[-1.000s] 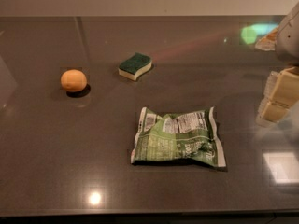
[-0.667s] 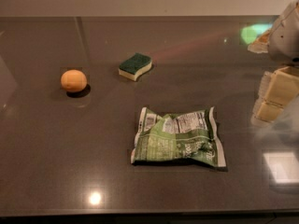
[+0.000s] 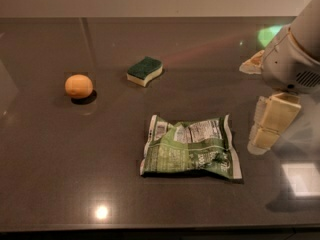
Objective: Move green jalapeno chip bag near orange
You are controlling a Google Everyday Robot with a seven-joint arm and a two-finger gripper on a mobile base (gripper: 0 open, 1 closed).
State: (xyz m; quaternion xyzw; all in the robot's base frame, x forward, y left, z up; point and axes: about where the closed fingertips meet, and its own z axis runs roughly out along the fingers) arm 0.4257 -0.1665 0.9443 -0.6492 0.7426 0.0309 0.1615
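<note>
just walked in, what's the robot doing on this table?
The robot's hand hovers at the right side of the table, just right of the green jalapeno chip bag and not touching it. The bag lies flat near the front, label side up. The orange sits well off to the left, with a sponge behind and between them. The bag has not yet been brought to the orange.
</note>
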